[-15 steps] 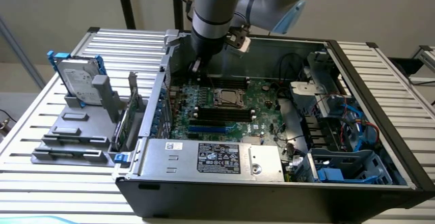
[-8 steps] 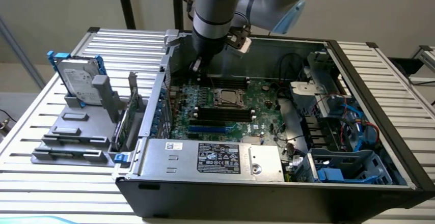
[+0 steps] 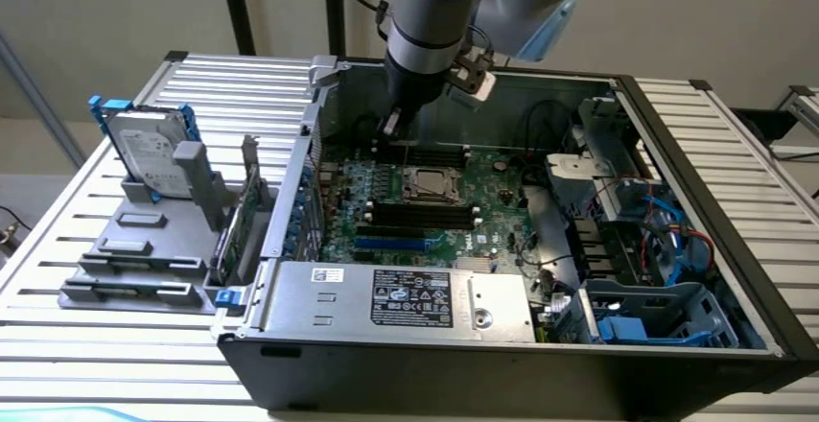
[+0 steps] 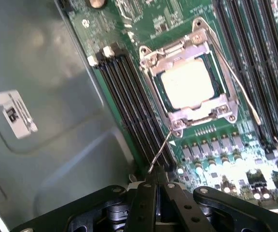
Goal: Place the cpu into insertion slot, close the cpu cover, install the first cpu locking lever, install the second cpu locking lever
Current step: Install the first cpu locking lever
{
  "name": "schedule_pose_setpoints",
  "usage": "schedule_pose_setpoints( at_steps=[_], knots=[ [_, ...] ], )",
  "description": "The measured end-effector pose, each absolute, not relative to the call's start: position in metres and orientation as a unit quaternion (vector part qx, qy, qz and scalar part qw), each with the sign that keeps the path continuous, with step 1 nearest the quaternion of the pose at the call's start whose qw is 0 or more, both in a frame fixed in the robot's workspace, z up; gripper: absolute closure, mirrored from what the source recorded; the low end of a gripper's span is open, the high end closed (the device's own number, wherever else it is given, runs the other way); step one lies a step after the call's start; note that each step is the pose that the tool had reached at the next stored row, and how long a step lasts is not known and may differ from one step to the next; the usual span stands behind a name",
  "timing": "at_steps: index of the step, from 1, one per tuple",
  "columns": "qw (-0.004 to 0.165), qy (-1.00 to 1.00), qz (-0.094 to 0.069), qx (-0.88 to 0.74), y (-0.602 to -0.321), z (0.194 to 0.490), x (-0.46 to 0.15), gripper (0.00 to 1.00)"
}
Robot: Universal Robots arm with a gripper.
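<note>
The cpu (image 4: 187, 83), a pale square chip, lies in the insertion slot (image 3: 429, 184) on the green board. The silvery cpu cover (image 4: 199, 115) lies flat around it as a frame. One thin wire locking lever (image 4: 161, 151) sticks out from the socket's corner, and its free end stops right at my fingertips. Whether it touches them I cannot tell. A second wire lever (image 4: 240, 87) runs along the socket's other side, standing off from it. My gripper (image 4: 157, 183) is shut with its black fingers pressed together. In the exterior view the gripper (image 3: 394, 125) hangs inside the case just behind the socket.
Long black memory slots (image 4: 129, 101) run beside the socket. The grey case wall (image 4: 47, 96) stands close to the gripper. A power supply box (image 3: 397, 297) fills the case's front. A blue drive cage (image 3: 653, 312) and cables sit at the exterior view's right. A hard drive (image 3: 148, 144) stands outside on the slatted table.
</note>
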State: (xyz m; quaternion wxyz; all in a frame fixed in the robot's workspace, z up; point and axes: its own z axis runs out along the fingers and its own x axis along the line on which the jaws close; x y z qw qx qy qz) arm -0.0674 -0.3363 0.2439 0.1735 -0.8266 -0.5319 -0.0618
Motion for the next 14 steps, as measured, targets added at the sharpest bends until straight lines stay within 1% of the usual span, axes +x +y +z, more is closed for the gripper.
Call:
schedule_pose_setpoints(
  at_steps=[5,14],
  knots=[
    [0.173,-0.532,-0.062,-0.827,-0.336,0.244,-0.046,0.89],
    [0.172,-0.531,-0.063,-0.827,-0.337,0.24,-0.044,0.89]
  ],
)
